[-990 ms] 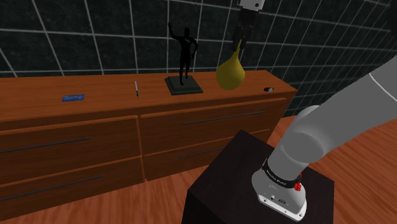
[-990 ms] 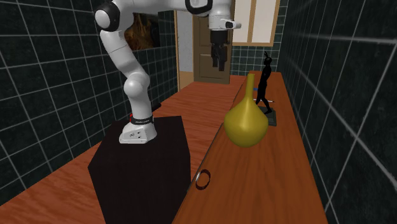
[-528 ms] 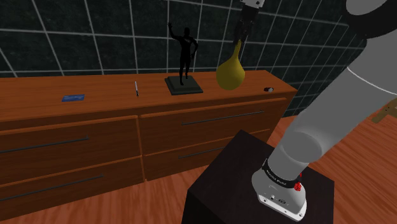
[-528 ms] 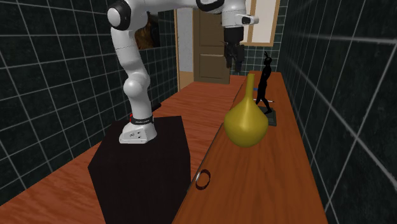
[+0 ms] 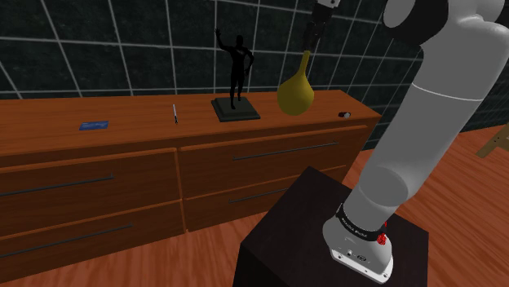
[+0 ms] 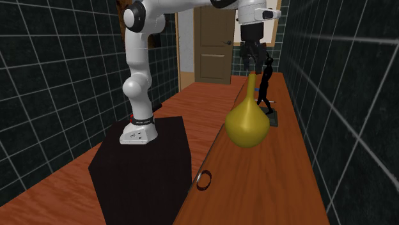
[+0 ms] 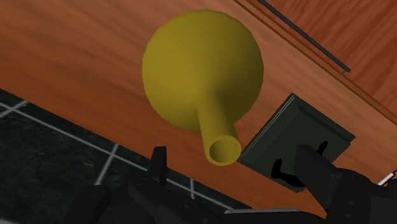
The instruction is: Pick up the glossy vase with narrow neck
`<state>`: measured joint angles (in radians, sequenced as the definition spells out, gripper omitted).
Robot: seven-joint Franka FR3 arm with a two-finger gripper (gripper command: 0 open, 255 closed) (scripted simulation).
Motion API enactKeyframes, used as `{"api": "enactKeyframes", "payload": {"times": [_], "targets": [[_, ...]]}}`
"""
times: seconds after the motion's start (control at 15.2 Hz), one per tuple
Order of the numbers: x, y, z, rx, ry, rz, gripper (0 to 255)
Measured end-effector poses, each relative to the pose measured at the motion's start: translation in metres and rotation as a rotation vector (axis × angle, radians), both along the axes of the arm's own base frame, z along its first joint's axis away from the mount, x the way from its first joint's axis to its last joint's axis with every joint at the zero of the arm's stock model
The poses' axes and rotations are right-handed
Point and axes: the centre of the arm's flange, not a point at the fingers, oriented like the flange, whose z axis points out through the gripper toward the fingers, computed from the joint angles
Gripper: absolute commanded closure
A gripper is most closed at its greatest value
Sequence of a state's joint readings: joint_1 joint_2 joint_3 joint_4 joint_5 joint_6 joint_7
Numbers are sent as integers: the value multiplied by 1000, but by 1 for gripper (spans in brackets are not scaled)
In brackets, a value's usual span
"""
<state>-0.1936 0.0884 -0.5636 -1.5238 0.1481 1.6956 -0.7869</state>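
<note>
- The glossy yellow vase (image 5: 295,94) stands upright on the counter (image 5: 122,130), near a black figurine (image 5: 237,65).
- The hand (image 7: 234,162) hovers just above its vertical neck with fingers apart, touching nothing; a straight descent seems needed.

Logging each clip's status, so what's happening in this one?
The white arm's black gripper hovers just above the narrow neck of a glossy yellow vase. The vase stands upright on a wooden dresser, next to a black figurine on a square base. In the wrist view the fingers stand apart and do not touch the neck, so the vase is not yet gripped or lifted.
</note>
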Motion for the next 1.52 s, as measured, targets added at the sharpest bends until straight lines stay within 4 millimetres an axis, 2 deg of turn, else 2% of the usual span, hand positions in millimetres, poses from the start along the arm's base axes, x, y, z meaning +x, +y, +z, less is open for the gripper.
{"api": "enactKeyframes", "payload": {"times": [0.46, 0.53, 1.19, 1.52], "targets": [[1, -4, -32, -1, -4, 1, 0], [1, -4, -34, -1, -4, 1, 255], [1, -4, -35, -2, -6, 1, 255], [2, -5, -16, -1, -3, 1, 255]]}}
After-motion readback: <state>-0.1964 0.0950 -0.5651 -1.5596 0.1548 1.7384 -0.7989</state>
